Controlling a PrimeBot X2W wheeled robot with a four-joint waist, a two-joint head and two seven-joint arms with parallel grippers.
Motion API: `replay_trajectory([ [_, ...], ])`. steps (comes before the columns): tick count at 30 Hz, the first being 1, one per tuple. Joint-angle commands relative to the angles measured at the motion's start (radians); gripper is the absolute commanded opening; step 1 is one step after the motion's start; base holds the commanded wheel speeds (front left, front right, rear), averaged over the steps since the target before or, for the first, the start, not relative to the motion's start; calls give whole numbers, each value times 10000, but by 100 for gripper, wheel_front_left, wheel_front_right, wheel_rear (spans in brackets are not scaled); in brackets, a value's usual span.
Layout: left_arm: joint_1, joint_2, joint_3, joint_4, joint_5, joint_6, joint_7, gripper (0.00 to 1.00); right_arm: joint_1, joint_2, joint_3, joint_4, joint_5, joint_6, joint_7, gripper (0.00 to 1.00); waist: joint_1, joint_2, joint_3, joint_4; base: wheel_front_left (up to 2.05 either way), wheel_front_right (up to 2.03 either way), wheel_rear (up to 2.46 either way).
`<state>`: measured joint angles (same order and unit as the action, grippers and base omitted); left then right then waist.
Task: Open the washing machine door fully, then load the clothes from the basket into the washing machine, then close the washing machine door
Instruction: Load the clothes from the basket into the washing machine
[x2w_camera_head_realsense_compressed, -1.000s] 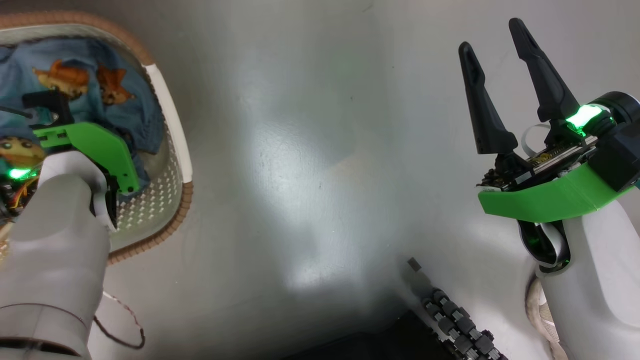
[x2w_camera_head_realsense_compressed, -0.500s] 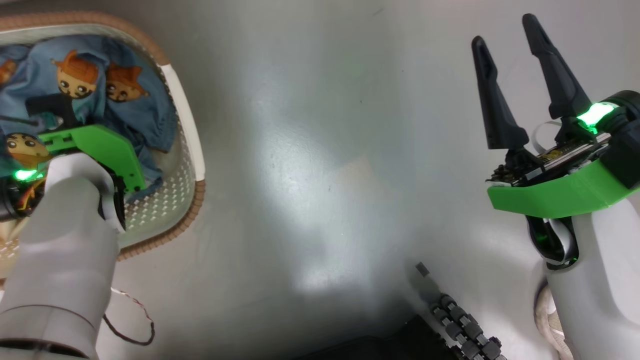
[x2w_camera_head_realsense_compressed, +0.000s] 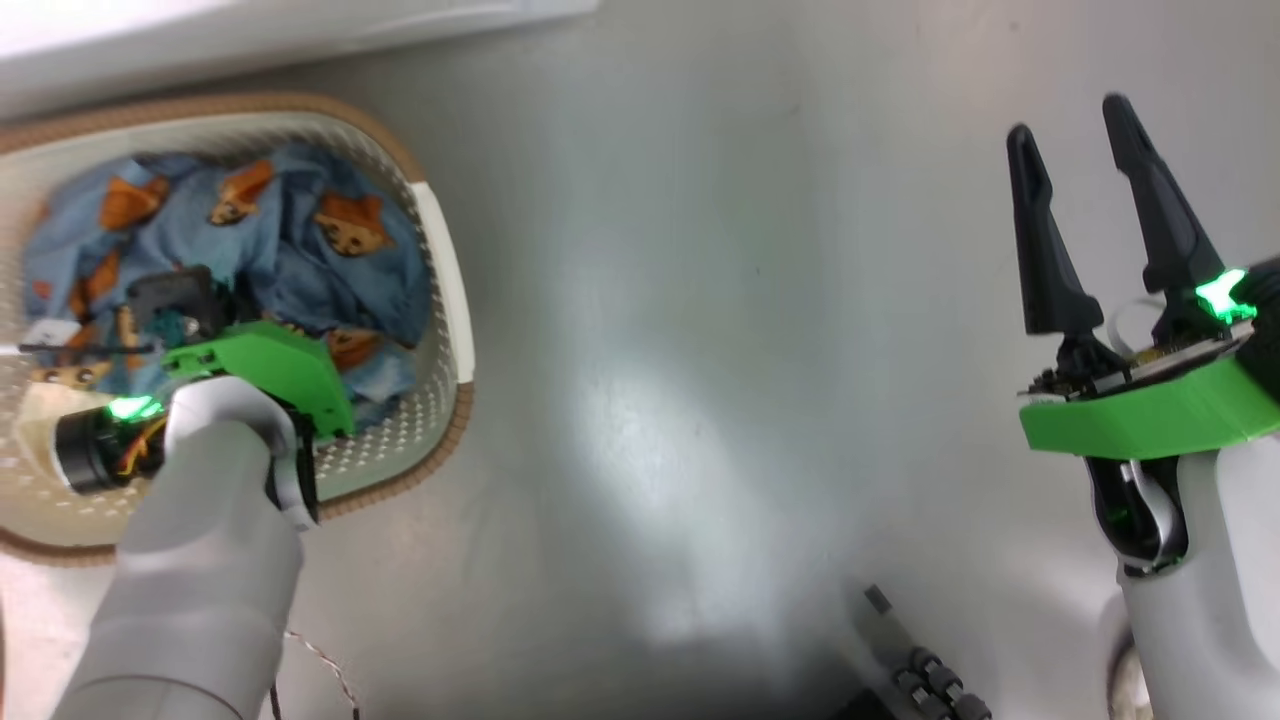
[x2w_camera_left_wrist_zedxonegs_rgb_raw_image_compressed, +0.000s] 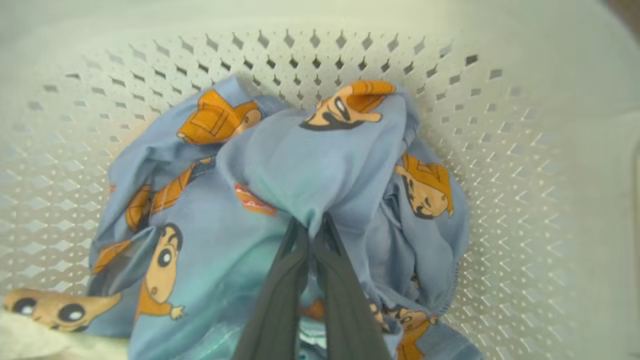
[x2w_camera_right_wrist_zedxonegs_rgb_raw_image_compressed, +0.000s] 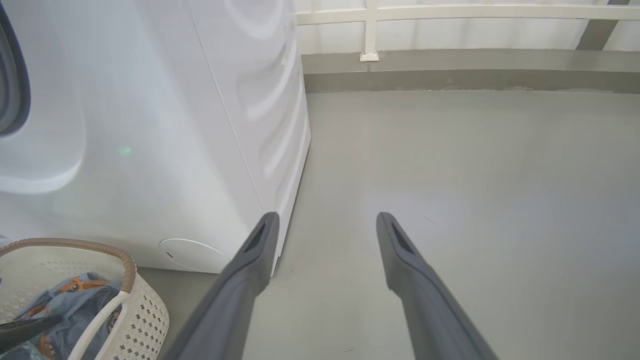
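Observation:
The cream perforated basket (x2w_camera_head_realsense_compressed: 440, 250) with its brown rim stands on the floor at the left. The clothes (x2w_camera_head_realsense_compressed: 290, 250), light blue with orange cartoon faces, are bunched inside it. My left gripper (x2w_camera_left_wrist_zedxonegs_rgb_raw_image_compressed: 310, 222) reaches down into the basket and is shut on a fold of the blue fabric (x2w_camera_left_wrist_zedxonegs_rgb_raw_image_compressed: 300, 165). A cream-white cloth piece (x2w_camera_left_wrist_zedxonegs_rgb_raw_image_compressed: 20, 345) peeks out beside it. My right gripper (x2w_camera_head_realsense_compressed: 1085, 215) hangs open over bare floor at the right, holding nothing. The white washing machine (x2w_camera_right_wrist_zedxonegs_rgb_raw_image_compressed: 150, 125) stands behind the basket (x2w_camera_right_wrist_zedxonegs_rgb_raw_image_compressed: 125, 305). Its front shows a dark curved rim (x2w_camera_right_wrist_zedxonegs_rgb_raw_image_compressed: 10, 90); I cannot tell whether that is the door.
The grey floor (x2w_camera_head_realsense_compressed: 700, 350) stretches between basket and right arm. A round cap (x2w_camera_right_wrist_zedxonegs_rgb_raw_image_compressed: 192, 252) sits low on the machine's corner. A pale rail (x2w_camera_right_wrist_zedxonegs_rgb_raw_image_compressed: 450, 12) and a low ledge run along the far wall. My base's dark rollers (x2w_camera_head_realsense_compressed: 930, 680) show at the bottom.
The head camera has moved, so the basket sits lower and further right in view. The blue fabric has bunched up around my left gripper. The right gripper has stayed open.

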<state>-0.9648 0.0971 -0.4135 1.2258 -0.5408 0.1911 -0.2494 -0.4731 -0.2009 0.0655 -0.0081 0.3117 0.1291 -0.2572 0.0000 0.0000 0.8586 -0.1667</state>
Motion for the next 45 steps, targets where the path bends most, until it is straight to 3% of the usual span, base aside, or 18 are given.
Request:
replay_trajectory([
  [1, 544, 285, 214, -485, 122, 184, -116, 0, 628, -1, 52, -117, 116, 16, -45, 100, 0, 0, -699, 372, 0, 0, 0],
  [11, 2709, 187, 860, -3860, 1195, 571, -122, 0, 1517, 254, -398, 163, 51, 16, -45, 100, 0, 0, -2296, 808, 0, 0, 0],
  [19, 4461, -75, 1381, -6068, 1971, 306, -123, 0, 2342, 310, -444, 403, -150, 16, -45, 100, 0, 0, -3825, 1156, 0, 0, 0],
  [33, 6507, -235, 1646, -7838, 2565, -105, -123, 0, 3587, 305, -119, 680, -660, 16, -45, 100, 0, 0, -6029, 1601, 0, 0, 0],
  [45, 7917, 96, 1518, -9102, 2801, -309, -123, 0, 4527, 455, -238, 600, -1042, 16, -37, 100, 0, 0, -7541, 1815, 0, 0, 0],
])
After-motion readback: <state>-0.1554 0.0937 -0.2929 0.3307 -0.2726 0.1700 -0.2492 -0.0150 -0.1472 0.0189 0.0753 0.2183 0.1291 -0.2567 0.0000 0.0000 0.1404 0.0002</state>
